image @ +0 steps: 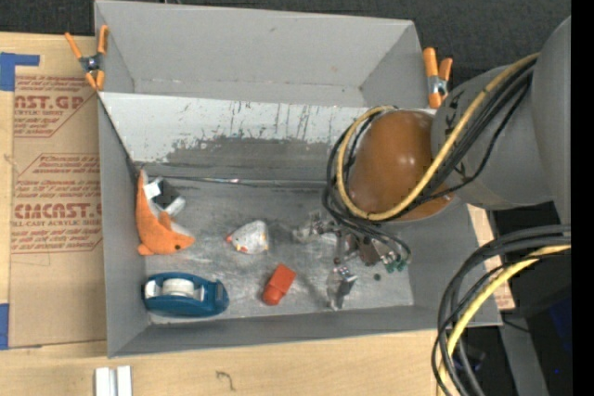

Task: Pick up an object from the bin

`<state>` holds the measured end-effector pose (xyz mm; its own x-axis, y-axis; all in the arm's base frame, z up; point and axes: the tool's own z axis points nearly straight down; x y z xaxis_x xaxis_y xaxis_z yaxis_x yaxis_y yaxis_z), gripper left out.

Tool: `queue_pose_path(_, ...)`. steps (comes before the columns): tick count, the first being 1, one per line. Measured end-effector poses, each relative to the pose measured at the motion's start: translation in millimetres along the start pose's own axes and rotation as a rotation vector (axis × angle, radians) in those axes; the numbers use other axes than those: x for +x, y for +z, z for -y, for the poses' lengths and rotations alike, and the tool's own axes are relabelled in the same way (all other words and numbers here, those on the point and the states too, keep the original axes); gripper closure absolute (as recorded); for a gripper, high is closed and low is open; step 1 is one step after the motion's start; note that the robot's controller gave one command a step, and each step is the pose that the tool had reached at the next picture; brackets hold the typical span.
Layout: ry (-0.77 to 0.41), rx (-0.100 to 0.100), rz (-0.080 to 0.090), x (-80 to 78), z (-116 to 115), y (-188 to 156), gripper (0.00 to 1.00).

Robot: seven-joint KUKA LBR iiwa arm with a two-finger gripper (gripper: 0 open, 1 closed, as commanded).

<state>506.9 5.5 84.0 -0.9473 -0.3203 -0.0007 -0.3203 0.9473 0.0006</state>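
Red cylinder (pixel 277 285) lies diagonally, lower-left to upper-right.

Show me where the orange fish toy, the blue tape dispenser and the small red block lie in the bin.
orange fish toy (pixel 156 232), camera view, on its body.
blue tape dispenser (pixel 186 296), camera view, on its middle.
small red block (pixel 277 285), camera view, on its upper face.
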Motion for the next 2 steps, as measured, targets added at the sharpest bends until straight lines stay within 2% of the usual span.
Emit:
queue_pose_path(1,-0.057,-0.003,0.001,-6.2,-25,5,0.00)
queue_pose_path(2,-0.050,-0.001,-0.001,-8.2,-39,7,0.00)
